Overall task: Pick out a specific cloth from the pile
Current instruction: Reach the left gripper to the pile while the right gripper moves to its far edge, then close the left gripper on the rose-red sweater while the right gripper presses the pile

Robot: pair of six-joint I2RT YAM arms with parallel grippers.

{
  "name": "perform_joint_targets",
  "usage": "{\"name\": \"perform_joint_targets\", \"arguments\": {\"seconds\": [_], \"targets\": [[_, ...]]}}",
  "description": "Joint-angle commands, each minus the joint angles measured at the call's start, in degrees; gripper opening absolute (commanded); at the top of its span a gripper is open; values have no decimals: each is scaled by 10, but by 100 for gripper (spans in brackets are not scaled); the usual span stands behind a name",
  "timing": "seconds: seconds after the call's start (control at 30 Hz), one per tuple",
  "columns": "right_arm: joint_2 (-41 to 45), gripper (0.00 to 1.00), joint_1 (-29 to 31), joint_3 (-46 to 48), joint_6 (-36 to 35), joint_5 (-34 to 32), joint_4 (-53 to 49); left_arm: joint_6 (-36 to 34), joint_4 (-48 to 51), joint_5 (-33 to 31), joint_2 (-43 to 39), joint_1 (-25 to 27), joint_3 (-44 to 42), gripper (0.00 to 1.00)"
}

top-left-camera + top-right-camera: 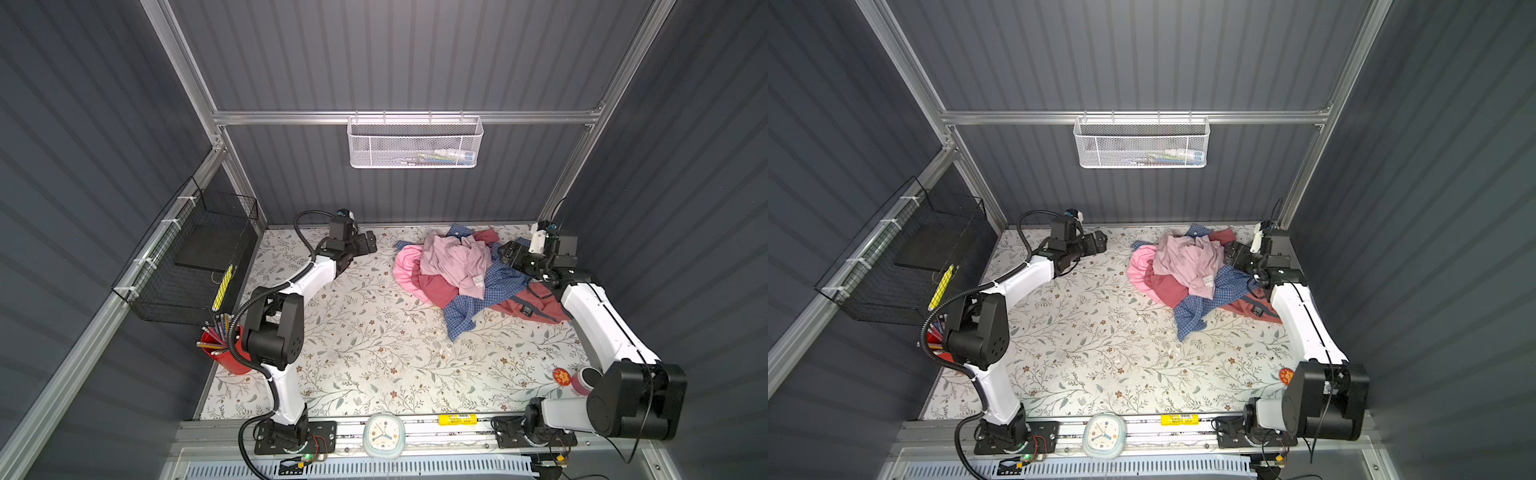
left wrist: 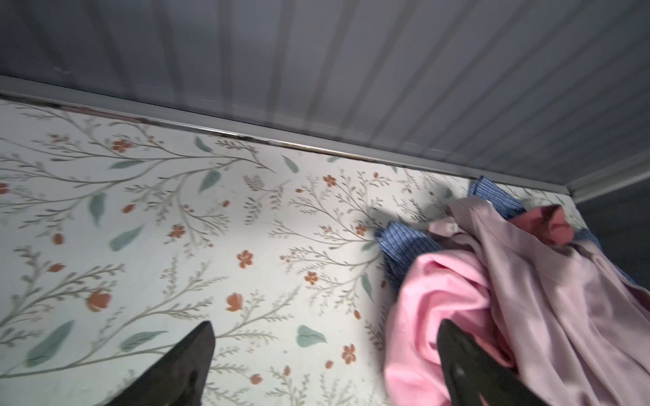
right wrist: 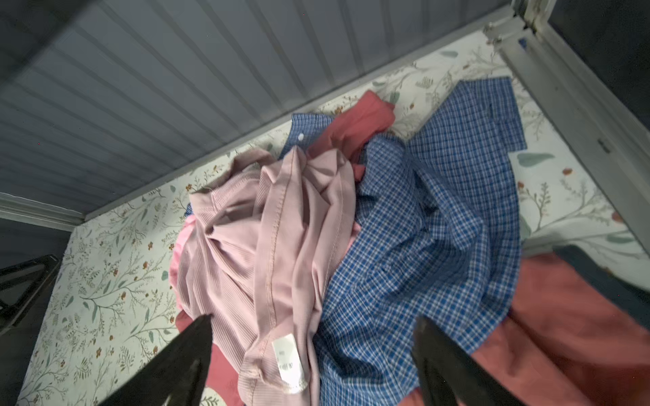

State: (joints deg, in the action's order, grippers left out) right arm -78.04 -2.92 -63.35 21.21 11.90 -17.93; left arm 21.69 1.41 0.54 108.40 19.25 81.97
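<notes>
**Item:** plain, soft, dusty rose-red cloth (image 1: 434, 287), lodged in the pile (image 1: 457, 266) of mixed garments at the far right of the floral-print table (image 1: 374, 353).

**Position:** low in the heap, under the pale pink ribbed garment (image 1: 455, 257) and against the blue-and-white checked shirt (image 1: 478, 303). One fold shows on the near side, and another end shows by the back wall (image 3: 355, 123).

**Left gripper** (image 2: 326, 327): jaws spread wide, empty, just beside the bright pink garment (image 2: 439, 291).

**Right gripper** (image 3: 313, 320): jaws wide apart, empty, poised over the pile.

**Hazards:**
- Little of the cloth is exposed, so a pinch from above would likely take the pale pink garment or several layers at once.
- The salmon-red piece (image 1: 532, 309) with dark trim, lying by the right arm, is close in colour and could be taken by mistake.
- Pulling a buried fold may drag the whole heap.

**Containers:**
- White mesh basket (image 1: 415, 143) on the back rail: a few flat items, too small to identify.
- Black wire basket (image 1: 187, 257) on the left wall: a dark flat slab.
- Red cup (image 1: 230, 361): pencils.
</notes>
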Motion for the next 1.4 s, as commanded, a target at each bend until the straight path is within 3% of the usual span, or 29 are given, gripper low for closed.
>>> {"name": "perform_joint_targets", "arguments": {"seconds": [0.0, 0.43, 0.73, 1.37], "targets": [[-1, 85, 11, -9, 20, -13, -59, 6, 21, 33, 12, 21, -5, 98], [-40, 85, 63, -8, 33, 8, -18, -19, 104, 175, -22, 86, -46, 94], [-57, 86, 63, -15, 33, 27, 0, -9, 122, 267, 14, 114, -16, 83], [-47, 89, 63, -17, -1, 16, -4, -2, 165, 302, 88, 141, 72, 67]]}}
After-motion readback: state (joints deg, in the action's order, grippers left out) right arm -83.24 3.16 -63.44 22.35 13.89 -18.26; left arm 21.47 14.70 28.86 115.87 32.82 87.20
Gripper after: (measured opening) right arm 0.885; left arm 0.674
